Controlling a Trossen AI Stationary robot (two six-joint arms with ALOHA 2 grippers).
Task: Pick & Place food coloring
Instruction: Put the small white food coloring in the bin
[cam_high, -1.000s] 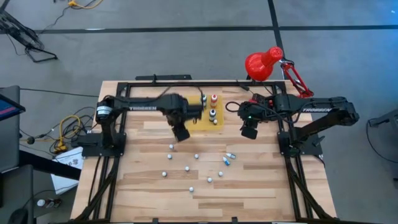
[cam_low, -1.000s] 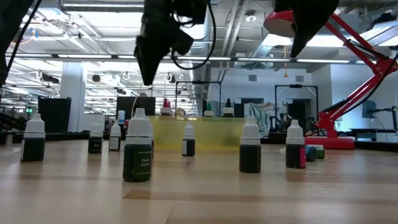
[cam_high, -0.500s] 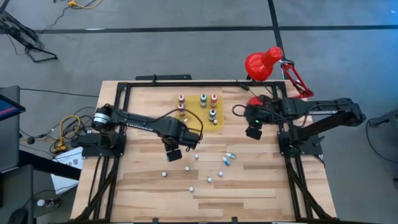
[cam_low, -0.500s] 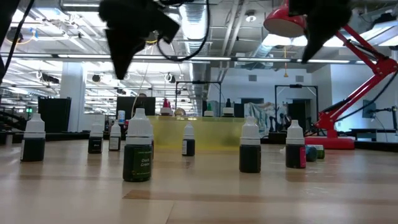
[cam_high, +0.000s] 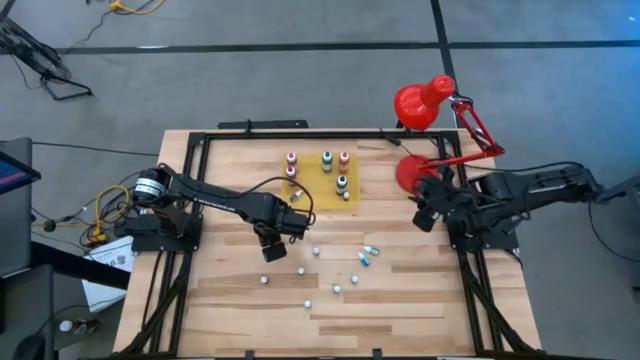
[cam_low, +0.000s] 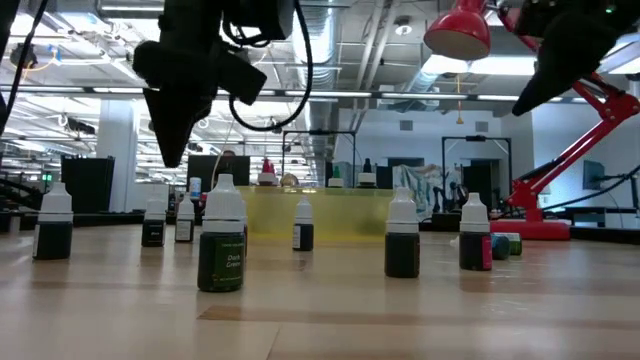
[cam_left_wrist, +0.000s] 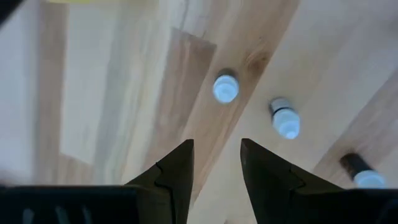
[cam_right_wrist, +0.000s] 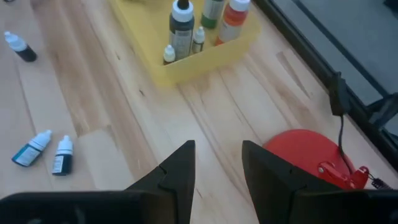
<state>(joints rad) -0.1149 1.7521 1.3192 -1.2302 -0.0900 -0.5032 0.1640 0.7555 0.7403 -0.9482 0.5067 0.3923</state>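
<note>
- On the left of the table (cam_high: 230, 300) we see the left arm reach out from its base, with the left gripper (cam_high: 271, 248) hanging above the bare wood just short of the loose bottles. In its wrist view the two dark fingers (cam_left_wrist: 177, 171) stand slightly parted with nothing between them.
- Below that gripper we see three white-capped bottles (cam_left_wrist: 225, 88) on the planks; the farthest one shows no readable label, so we cannot read its colour.
- In the low view the nearest bottle is the dark green bottle (cam_low: 221, 238) (its label is partly legible, the others are too small to read).
- Further right, the yellow tray (cam_high: 318, 192) sits at the back of the table with several bottles standing in it. We cannot tell their exact number from above.
- The scattered food coloring (cam_high: 316, 251) dots the middle of the table; two bottles (cam_right_wrist: 43, 151) lie on their sides next to each other.
- The right gripper (cam_high: 424, 217) hovers at the table's right edge, near the round red base of the desk lamp (cam_high: 420, 100). Its fingers (cam_right_wrist: 180, 174) are a little apart, holding nothing.
- The arms' upper parts are cut off in the low view.
</note>
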